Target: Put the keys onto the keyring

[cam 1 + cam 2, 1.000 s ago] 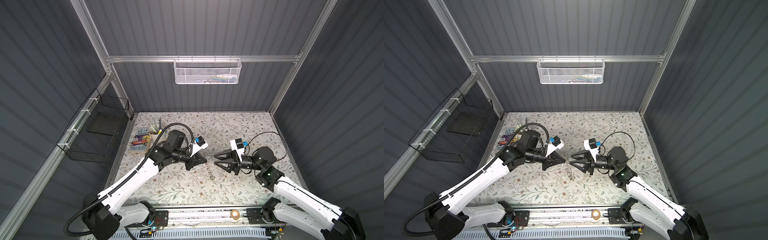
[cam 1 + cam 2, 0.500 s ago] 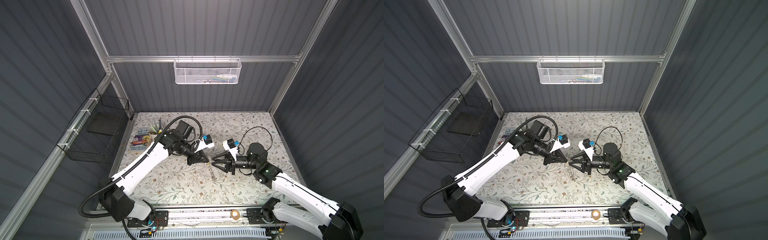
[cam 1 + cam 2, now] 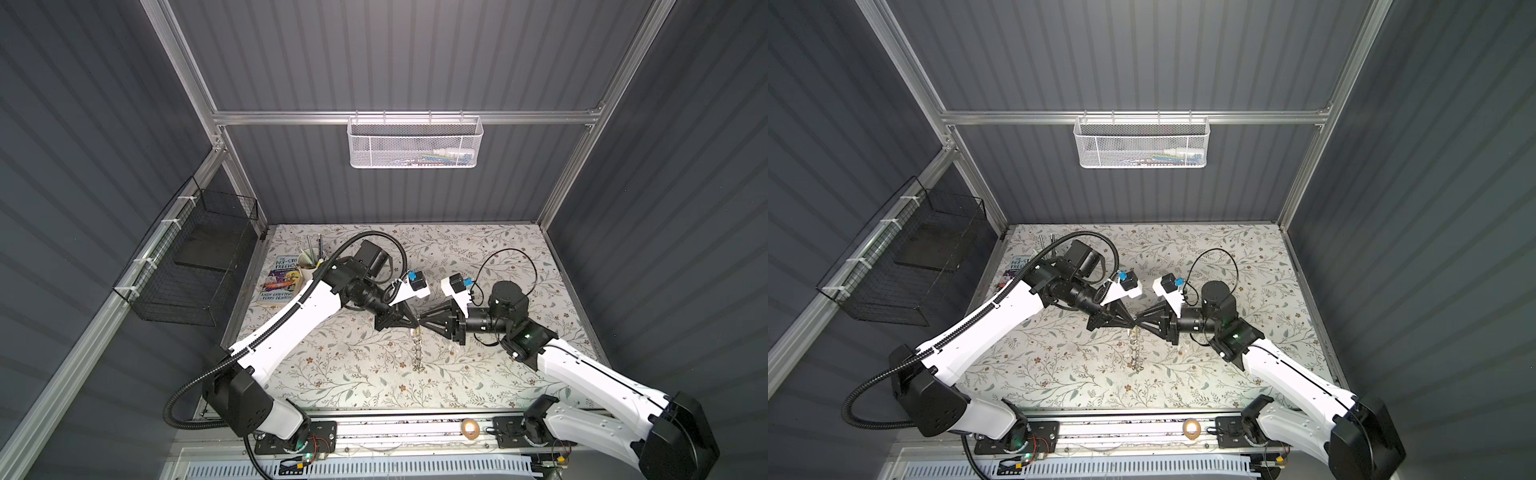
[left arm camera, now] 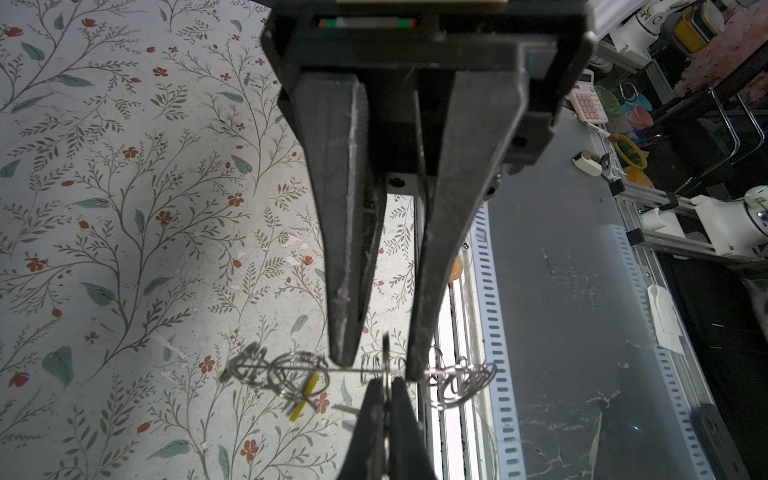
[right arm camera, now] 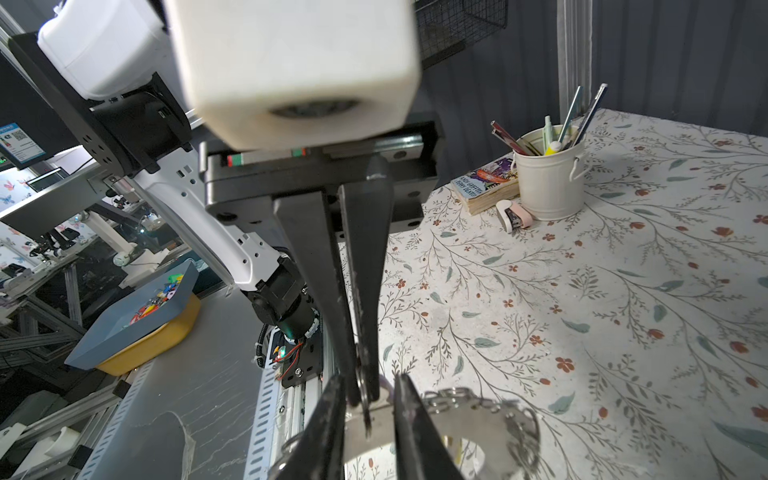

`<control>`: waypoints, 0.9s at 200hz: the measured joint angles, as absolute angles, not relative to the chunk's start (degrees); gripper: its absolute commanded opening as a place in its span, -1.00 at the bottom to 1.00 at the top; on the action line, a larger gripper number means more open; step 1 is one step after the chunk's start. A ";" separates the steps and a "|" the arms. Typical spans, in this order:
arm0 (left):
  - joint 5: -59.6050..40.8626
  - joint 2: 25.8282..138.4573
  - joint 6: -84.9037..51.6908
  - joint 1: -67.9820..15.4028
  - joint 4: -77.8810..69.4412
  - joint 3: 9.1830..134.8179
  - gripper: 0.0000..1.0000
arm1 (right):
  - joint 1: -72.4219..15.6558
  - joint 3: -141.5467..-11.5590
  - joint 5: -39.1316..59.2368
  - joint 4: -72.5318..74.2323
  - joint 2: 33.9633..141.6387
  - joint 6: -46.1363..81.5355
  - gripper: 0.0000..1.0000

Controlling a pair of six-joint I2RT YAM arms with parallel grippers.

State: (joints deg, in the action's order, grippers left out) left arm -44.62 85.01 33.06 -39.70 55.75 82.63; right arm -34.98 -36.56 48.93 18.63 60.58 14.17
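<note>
1. Centrally, above the desk: left end effector and right end effector, meeting tip to tip in both top views.
2. Left end effector: jaws closed tight, pinching the rim of the keyring.
3. Right end effector: jaws a little apart, 1 finger on either side of the left tips and the pinched rim. Whether the fingers touch the ring cannot be told.
4. Keyring: clear of the desk, hanging from the left tips, edge-on in a top view. Small wire loops run round its rim.
5. Yellow key tag: hanging among the loops, blurred.
6. Lilac key tag: only a sliver shows, just behind the left tips. The key blades are too blurred to place, and whether either is threaded on cannot be told.
7. Far left of desk: white cup of pens, with a book just beside it.
8. Near rail: tan tape roll.
</note>
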 measured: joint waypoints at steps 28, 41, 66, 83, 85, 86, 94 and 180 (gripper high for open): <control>-44.64 85.03 33.06 -39.70 55.75 82.63 -1.00 | -35.09 -36.58 49.34 19.33 61.04 14.55 -0.61; -44.62 85.03 33.06 -39.70 55.75 82.65 -1.00 | -35.16 -36.62 49.50 19.40 61.34 14.57 -0.62; -44.64 85.10 33.06 -39.70 55.75 82.67 -1.00 | -35.24 -36.67 49.58 19.70 61.47 14.57 -0.67; -44.62 85.43 33.06 -39.70 55.75 82.96 -1.00 | -35.24 -36.69 49.69 19.84 61.54 14.61 -0.74; -44.62 85.47 33.06 -39.70 55.75 82.98 -1.00 | -35.24 -36.69 49.69 19.86 61.56 14.68 -0.75; -44.62 85.54 33.06 -39.70 55.75 83.00 -1.00 | -35.24 -36.69 49.69 19.88 61.56 14.66 -0.76; -44.62 85.69 33.06 -39.70 55.77 83.07 -1.00 | -35.24 -36.69 49.67 20.05 61.69 14.74 -0.77; -44.36 85.97 32.97 -39.66 56.16 83.11 -1.00 | -35.24 -36.71 50.54 20.49 62.41 14.52 -1.00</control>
State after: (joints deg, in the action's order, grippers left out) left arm -44.36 85.97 32.97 -39.66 56.16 83.11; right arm -35.24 -36.71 50.54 20.49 62.41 14.52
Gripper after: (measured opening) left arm 0.054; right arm 0.050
